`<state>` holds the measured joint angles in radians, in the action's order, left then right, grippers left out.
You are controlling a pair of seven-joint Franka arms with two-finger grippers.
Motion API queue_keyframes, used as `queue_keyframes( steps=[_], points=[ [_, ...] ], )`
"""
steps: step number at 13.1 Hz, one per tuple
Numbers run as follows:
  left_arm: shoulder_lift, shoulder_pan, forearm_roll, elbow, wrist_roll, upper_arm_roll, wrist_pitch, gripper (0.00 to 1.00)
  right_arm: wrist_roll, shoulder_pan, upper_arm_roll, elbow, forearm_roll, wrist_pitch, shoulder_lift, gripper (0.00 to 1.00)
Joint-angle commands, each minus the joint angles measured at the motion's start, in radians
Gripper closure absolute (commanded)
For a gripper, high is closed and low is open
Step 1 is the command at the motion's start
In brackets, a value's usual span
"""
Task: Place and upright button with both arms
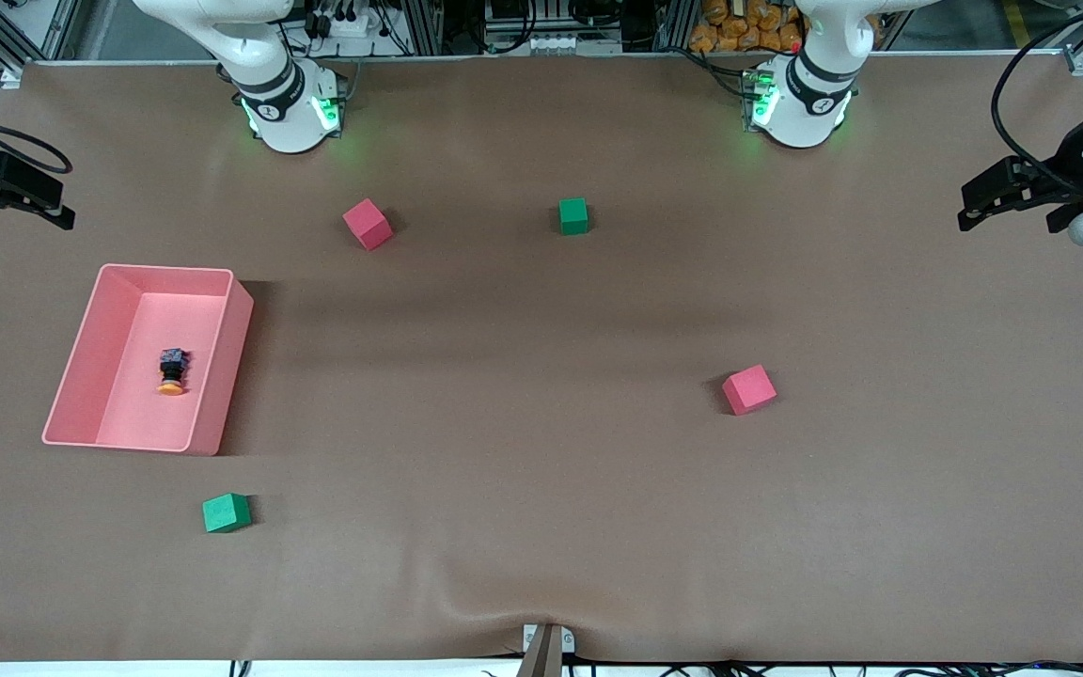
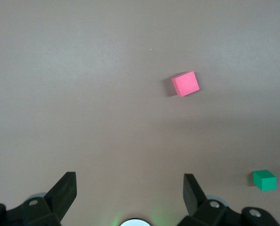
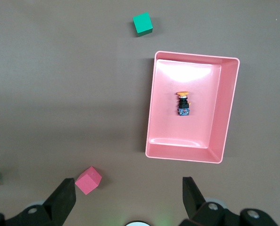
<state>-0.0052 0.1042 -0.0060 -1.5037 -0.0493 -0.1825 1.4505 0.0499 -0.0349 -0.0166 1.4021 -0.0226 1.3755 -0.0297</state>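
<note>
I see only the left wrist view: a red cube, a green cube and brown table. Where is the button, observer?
Observer: The button lies on its side in the pink tray, toward the right arm's end of the table.
Operator: Does a gripper hold it?
Observer: No. The right gripper hangs open in the air at that end of the table, apart from the tray.
Operator: And my own left gripper?
Observer: The left gripper is open too, at the left arm's end, with nothing between its fingers.
Operator: Are there other cubes?
Observer: Yes. A second green cube sits nearer to the front camera than the tray.
</note>
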Motion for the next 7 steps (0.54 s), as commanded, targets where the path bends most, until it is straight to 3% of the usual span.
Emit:
queue_keyframes(
  steps=[1, 7],
  points=[
    [-0.007, 0.005, 0.003, 0.010, -0.003, 0.001, -0.031, 0.00, 0.007, -0.010, -0.003, -0.011, -0.011, -0.003, -0.006, 0.00],
    [-0.016, 0.008, 0.044, 0.010, -0.006, 0.000, -0.033, 0.00, -0.002, -0.013, -0.003, -0.012, -0.011, -0.003, -0.015, 0.00]
  ],
)
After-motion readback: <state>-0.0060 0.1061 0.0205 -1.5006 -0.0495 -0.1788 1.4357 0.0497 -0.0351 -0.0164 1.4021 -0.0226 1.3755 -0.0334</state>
